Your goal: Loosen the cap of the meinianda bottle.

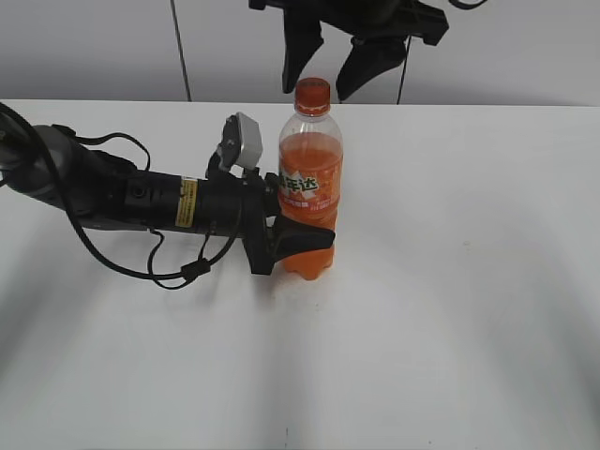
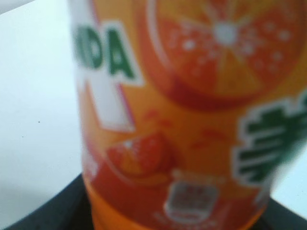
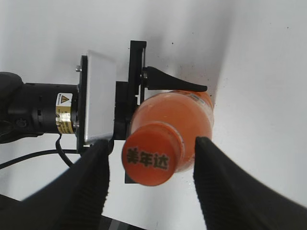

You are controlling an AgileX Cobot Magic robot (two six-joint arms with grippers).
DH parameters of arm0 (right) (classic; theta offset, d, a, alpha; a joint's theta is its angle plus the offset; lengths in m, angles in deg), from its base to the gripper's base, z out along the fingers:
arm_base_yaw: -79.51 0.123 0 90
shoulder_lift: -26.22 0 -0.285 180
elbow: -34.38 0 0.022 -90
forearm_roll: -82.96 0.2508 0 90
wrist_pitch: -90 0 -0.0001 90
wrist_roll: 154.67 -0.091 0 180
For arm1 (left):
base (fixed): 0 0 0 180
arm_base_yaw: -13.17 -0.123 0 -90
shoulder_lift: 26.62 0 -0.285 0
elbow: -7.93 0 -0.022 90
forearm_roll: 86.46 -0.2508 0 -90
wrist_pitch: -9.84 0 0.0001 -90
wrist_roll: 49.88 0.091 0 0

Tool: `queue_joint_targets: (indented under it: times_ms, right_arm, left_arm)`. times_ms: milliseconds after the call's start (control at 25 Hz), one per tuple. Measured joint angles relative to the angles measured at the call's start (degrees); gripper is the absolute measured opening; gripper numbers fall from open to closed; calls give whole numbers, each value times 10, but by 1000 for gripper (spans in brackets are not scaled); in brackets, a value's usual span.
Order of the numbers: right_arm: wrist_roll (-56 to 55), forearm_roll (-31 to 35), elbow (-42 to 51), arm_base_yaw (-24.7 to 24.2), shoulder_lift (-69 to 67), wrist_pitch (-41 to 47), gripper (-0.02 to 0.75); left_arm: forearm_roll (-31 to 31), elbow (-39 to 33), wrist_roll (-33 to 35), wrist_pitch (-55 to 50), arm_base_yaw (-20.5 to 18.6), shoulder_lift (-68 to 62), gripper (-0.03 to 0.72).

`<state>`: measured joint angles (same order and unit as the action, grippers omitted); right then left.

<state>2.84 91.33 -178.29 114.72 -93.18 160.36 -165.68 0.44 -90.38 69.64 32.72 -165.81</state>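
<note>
The meinianda bottle (image 1: 310,192) stands upright on the white table (image 1: 450,309), with orange soda inside and an orange label. Its orange cap (image 1: 312,97) is on the neck. My left gripper (image 1: 298,239) lies low from the left and is shut on the bottle's lower body; in the left wrist view the label (image 2: 192,115) fills the frame. My right gripper (image 1: 330,58) hangs open above the cap. In the right wrist view its two black fingers (image 3: 151,148) stand apart on either side of the cap (image 3: 151,159), not touching it.
The left arm (image 1: 112,192) and its cables lie across the table's left half. A grey wall (image 1: 525,47) runs behind the table's far edge.
</note>
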Motion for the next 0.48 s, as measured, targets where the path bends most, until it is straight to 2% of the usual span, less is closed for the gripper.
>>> queue_joint_targets:
  times_ms: [480]
  right_arm:
    - [-1,17,1,0,-10,0,403]
  left_arm:
    - [0,0,0,0,0,0,408]
